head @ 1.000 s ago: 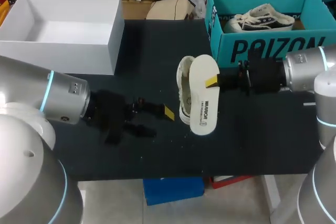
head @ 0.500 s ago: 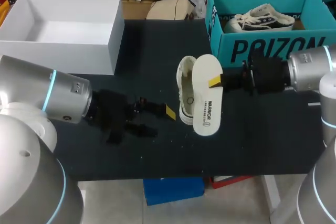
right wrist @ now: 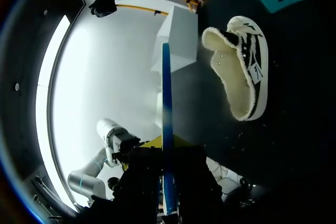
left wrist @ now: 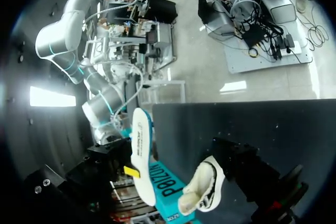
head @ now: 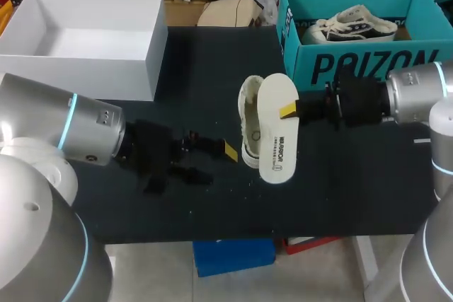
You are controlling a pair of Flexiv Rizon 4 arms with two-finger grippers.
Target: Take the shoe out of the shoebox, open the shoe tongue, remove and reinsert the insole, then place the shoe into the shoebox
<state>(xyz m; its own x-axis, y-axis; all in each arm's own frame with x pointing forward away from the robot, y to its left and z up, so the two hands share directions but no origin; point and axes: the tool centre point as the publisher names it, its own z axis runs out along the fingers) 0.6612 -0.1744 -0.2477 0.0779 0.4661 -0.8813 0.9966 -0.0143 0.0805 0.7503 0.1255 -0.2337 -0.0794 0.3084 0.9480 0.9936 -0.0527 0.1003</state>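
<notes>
A cream fleece-lined shoe (head: 248, 124) stands upright on its sole in the middle of the black table (head: 212, 68). Its cream insole (head: 277, 129) hangs just right of it, partly in front, with my right gripper (head: 289, 111) shut on its upper edge. In the right wrist view the insole (right wrist: 167, 129) shows edge-on between the fingers of the right gripper (right wrist: 167, 148), with the shoe (right wrist: 241, 72) lying beside it. My left gripper (head: 212, 163) stands open, well above the table left of the shoe, holding nothing. The left wrist view shows the shoe (left wrist: 202, 188) and insole (left wrist: 140, 161) ahead.
An empty white box (head: 85, 33) stands at the back left. A teal shoebox (head: 354, 65) at the back right holds another shoe (head: 350, 25). Bare black table lies between the boxes and along the front edge.
My right gripper has shifted the insole slightly to the right, away from the shoe. The left arm and the shoe have stayed where they were.
</notes>
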